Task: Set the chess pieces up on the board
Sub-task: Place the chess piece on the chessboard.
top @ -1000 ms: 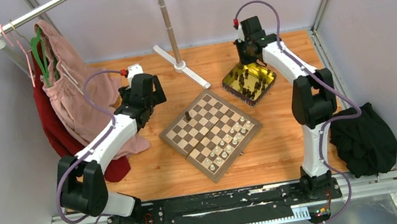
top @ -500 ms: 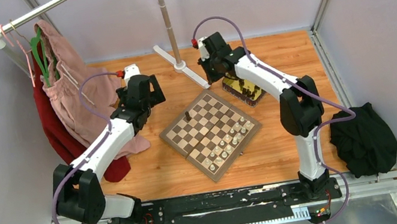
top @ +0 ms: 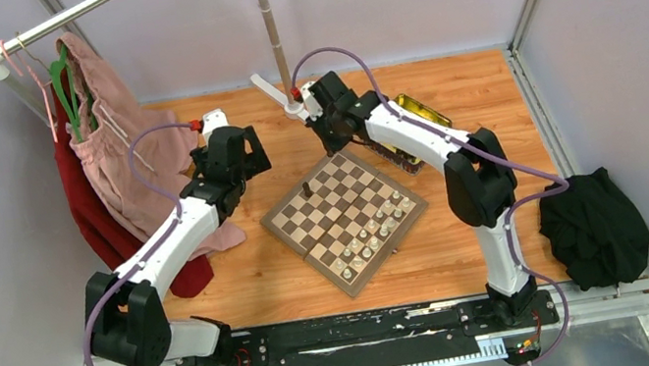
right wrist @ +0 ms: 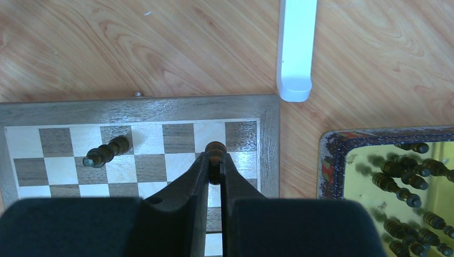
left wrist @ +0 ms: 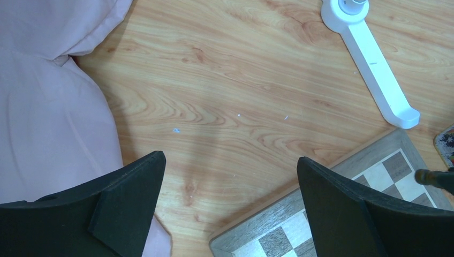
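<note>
One small dark brown chessman [right wrist: 107,152] is standing alone on the flat wooden checked chessboard [top: 309,235], while the pale cream chessmen [top: 374,234] are lining its opposite edge, seemingly all placed. The right gripper [right wrist: 215,165] is pinching a second dark turned piece [right wrist: 216,149] between nearly closed fingers, over the board's corner nearest the yellow-gold square tin [right wrist: 327,160]. Many dark pieces [right wrist: 401,171] are waiting in that tin, so most of the dark side is remaining. The left gripper [left wrist: 229,160] is hanging with fingers spread wide over the orange wooden tabletop [left wrist: 241,80] beside the board, holding nothing.

Pink garment [top: 108,130] on rack [top: 72,6]; black cloth [top: 598,232] right; gold tin [right wrist: 375,131].
</note>
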Action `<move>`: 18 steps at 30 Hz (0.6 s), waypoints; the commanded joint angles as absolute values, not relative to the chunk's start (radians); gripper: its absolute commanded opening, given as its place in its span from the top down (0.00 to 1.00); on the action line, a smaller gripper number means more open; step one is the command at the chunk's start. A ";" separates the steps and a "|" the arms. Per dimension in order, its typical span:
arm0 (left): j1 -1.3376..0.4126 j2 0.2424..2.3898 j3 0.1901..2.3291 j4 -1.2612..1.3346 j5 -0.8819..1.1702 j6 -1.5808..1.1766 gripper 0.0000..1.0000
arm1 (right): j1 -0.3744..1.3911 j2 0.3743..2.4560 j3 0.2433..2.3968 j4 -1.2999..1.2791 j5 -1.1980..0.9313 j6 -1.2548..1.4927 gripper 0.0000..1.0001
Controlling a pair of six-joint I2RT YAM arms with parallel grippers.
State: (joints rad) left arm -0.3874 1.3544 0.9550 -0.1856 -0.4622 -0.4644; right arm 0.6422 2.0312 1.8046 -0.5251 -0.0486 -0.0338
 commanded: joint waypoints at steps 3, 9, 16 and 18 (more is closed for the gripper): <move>-0.383 1.328 0.942 -0.184 -0.455 -0.480 0.00 | 0.674 2.088 1.832 -0.561 -0.027 -0.058 1.00; -0.382 1.323 0.937 -0.185 -0.456 -0.482 0.00 | 0.689 2.116 1.844 -0.564 -0.017 -0.059 1.00; -0.382 1.320 0.933 -0.184 -0.453 -0.476 0.00 | 0.689 2.137 1.853 -0.567 -0.009 -0.059 1.00; -0.382 1.321 0.932 -0.184 -0.451 -0.476 0.00 | 0.689 2.143 1.853 -0.568 -0.005 -0.059 1.00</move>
State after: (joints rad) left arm -0.3874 1.3491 0.9436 -0.1856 -0.4534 -0.4721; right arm 0.6788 2.1136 1.8225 -0.5434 -0.0284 -0.0460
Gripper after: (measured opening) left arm 0.997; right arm 0.131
